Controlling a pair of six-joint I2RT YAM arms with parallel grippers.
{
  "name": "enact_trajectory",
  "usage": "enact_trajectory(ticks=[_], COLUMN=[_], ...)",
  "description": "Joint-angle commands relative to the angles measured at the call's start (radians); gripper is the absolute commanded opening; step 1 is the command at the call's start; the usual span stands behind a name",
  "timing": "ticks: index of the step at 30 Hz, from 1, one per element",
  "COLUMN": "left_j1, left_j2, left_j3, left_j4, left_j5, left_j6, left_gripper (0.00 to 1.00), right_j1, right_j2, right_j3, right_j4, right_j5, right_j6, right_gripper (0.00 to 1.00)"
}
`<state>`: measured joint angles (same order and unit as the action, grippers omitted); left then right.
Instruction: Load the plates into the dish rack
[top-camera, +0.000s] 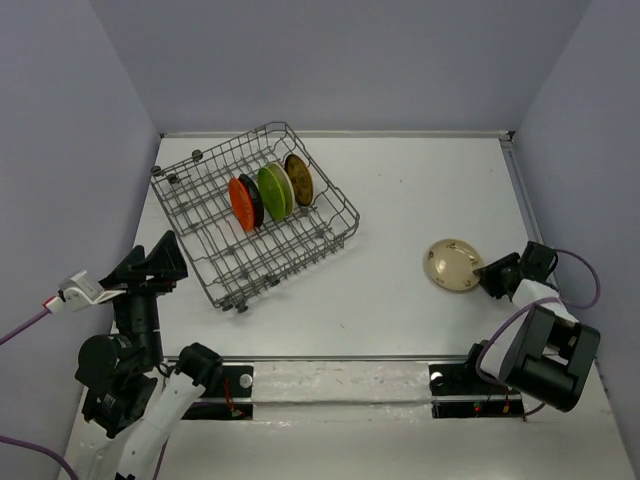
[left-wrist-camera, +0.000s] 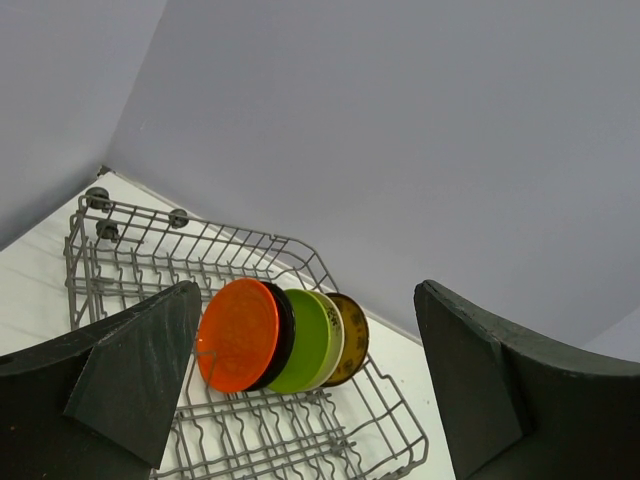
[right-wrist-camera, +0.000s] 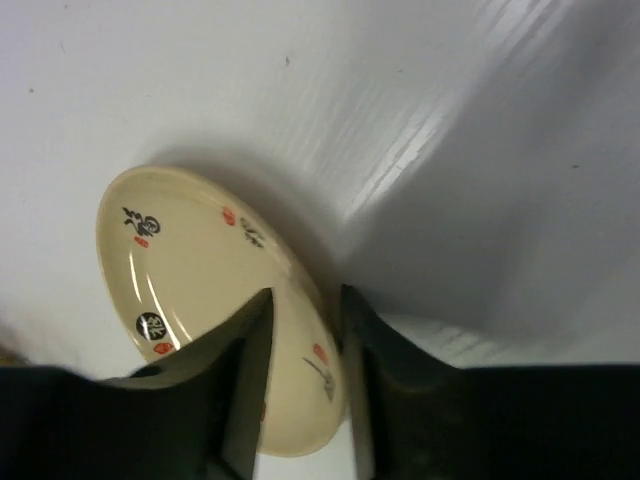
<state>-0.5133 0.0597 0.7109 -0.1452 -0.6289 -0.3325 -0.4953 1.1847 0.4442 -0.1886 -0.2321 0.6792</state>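
Observation:
The grey wire dish rack (top-camera: 215, 250) stands at the back left. In it an orange plate (top-camera: 241, 204), a black plate (top-camera: 254, 198), a lime green plate (top-camera: 273, 192) and a brown-yellow patterned plate (top-camera: 299, 179) stand on edge in a row. They also show in the left wrist view: orange (left-wrist-camera: 238, 333), black (left-wrist-camera: 283, 330), green (left-wrist-camera: 305, 340), patterned (left-wrist-camera: 350, 338), in the rack (left-wrist-camera: 130, 250). My left gripper (top-camera: 160, 262) is open and empty near the rack's near-left corner. My right gripper (right-wrist-camera: 305, 295) is shut on the rim of the cream plate (right-wrist-camera: 180, 260), which sits at the right of the table (top-camera: 453, 265).
Grey walls close in the white table (top-camera: 400, 200) on the left, back and right. The right arm's purple cable (top-camera: 585, 275) loops near the right wall. The near half of the rack holds no plates.

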Motion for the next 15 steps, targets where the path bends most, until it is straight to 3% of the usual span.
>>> enact_trajectory(ticks=[1, 5, 9, 11, 12, 15], left_j1=[-0.001, 0.001, 0.002, 0.006, 0.009, 0.021], left_j2=[0.008, 0.022, 0.043, 0.055, 0.069, 0.110], left_j3=[-0.008, -0.008, -0.008, -0.011, -0.011, -0.011], left_j4=[0.056, 0.056, 0.059, 0.062, 0.065, 0.070], left_j5=[-0.003, -0.002, 0.005, 0.017, 0.027, 0.037], left_j6=[0.013, 0.012, 0.013, 0.013, 0.015, 0.023], left_gripper=[0.99, 0.99, 0.99, 0.99, 0.99, 0.99], right_j1=[-0.002, -0.002, 0.047, 0.177, 0.305, 0.524], right_j2=[0.046, -0.037, -0.256, -0.368, -0.393, -0.387], right_j3=[-0.108, -0.127, -0.072, 0.042, 0.139, 0.295], right_j4=[0.185, 0.238, 0.104, -0.005, -0.034, -0.103], right_j5=[-0.157, -0.136, -0.012, 0.151, 0.218, 0.480], right_j6=[0.103, 0.123, 0.085, 0.037, 0.025, -0.004], right_gripper=[0.11, 0.07, 0.07, 0.07, 0.07, 0.07])
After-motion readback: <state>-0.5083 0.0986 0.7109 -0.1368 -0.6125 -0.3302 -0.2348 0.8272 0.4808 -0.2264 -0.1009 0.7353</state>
